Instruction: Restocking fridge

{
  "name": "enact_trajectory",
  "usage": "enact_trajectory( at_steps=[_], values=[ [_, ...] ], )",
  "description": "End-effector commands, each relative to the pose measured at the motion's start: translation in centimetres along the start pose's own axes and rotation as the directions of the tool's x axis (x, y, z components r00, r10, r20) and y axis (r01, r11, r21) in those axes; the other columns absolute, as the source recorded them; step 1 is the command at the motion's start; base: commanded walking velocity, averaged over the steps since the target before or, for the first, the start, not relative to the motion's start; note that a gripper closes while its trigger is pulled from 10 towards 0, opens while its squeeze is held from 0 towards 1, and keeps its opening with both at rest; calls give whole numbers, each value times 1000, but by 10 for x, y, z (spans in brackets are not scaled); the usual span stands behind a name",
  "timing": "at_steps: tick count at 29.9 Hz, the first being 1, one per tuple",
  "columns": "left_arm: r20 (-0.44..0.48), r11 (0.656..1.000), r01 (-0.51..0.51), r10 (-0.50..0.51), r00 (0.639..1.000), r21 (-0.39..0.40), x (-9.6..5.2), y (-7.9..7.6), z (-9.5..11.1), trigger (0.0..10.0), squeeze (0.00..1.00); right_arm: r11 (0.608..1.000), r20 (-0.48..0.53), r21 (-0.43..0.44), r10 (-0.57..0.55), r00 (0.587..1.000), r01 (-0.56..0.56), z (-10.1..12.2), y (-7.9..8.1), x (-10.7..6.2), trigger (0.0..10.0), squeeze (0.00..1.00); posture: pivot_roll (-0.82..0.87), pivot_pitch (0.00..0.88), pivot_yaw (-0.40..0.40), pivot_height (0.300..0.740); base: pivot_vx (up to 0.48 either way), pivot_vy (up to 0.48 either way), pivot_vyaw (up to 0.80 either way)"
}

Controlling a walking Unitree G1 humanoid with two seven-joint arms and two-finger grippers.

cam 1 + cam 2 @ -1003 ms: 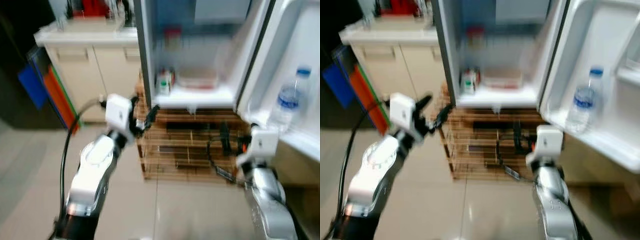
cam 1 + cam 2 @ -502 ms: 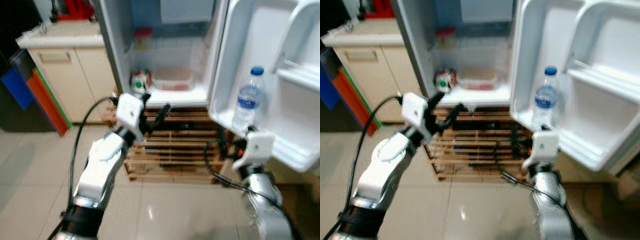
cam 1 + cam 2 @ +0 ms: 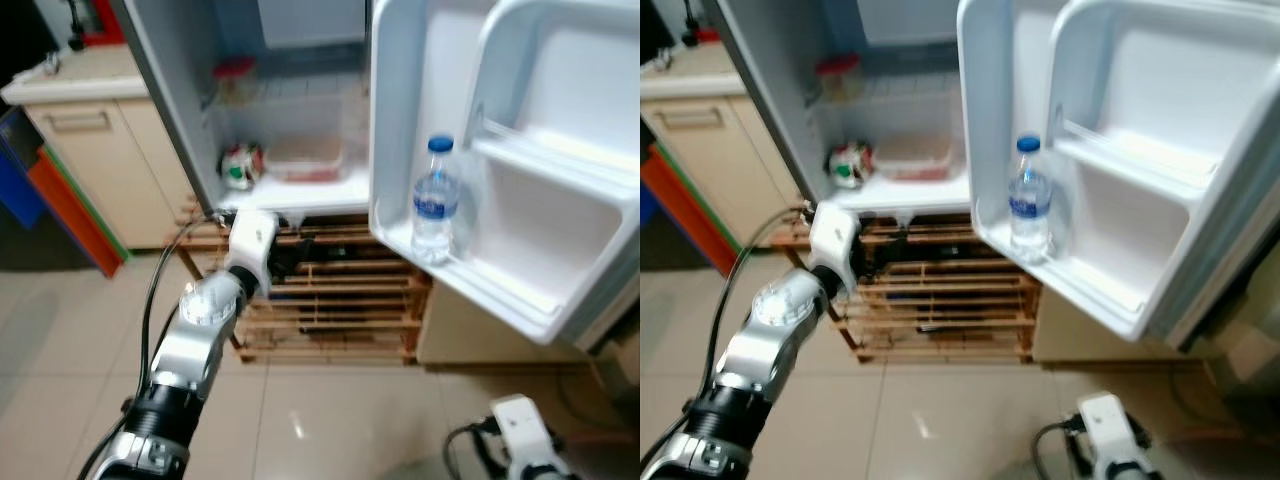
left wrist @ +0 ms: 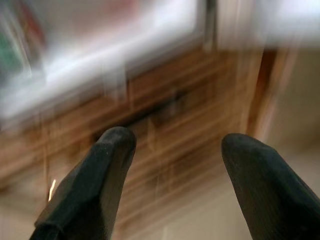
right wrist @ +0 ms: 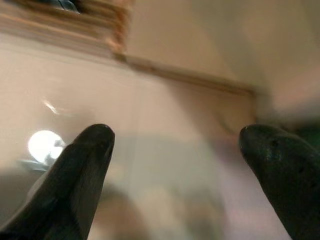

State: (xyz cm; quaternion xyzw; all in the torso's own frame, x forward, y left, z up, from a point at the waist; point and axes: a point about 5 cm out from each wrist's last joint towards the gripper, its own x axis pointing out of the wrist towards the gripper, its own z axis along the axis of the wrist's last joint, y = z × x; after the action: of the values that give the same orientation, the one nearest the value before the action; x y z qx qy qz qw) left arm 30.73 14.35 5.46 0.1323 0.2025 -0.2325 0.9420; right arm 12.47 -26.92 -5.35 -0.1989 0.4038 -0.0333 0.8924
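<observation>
Water bottle (image 3: 436,201) on door shelf, well apart from open left hand (image 4: 172,145).

Right tool (image 5: 175,150) dropped low over floor; left tool (image 4: 172,150) nearer wooden rack (image 3: 340,300).

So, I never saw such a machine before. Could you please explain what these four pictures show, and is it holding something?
It is a walking humanoid robot with two silver arms. The two wide pictures come from cameras in its head, looking down at an open fridge. A water bottle stands in the door shelf; a food container sits inside. A wooden rack stands beneath. The other two pictures come from wrist cameras looking along each gripper's black fingers. The left gripper points at the rack, the right gripper hangs above the floor. Both are open and hold nothing.
</observation>
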Motion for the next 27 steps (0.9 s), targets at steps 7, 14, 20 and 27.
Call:
enact_trajectory(
  at_steps=[7,14,20,27],
  values=[
    [-416,999,43,-28,909,28,-3,-6,-78,10000,0,886,-24,-27,-464,886,463,0,-94,-1,10000,0,-202,0,107,740,0,0,0],
    [-497,992,53,10,868,113,-12,-1,-101,10000,0,690,119,102,-723,680,716,45,-161,-16,10000,0,-216,0,115,740,0,0,0],
    [-528,995,55,-2,849,85,-20,-4,-116,10000,0,703,264,274,-711,652,656,95,-170,-12,10000,0,-214,0,113,740,0,0,0],
    [-567,990,51,31,823,128,-31,-5,-135,10000,0,716,422,392,-698,579,578,155,-174,-19,10000,0,-206,0,104,740,0,0,0]
  ],
)
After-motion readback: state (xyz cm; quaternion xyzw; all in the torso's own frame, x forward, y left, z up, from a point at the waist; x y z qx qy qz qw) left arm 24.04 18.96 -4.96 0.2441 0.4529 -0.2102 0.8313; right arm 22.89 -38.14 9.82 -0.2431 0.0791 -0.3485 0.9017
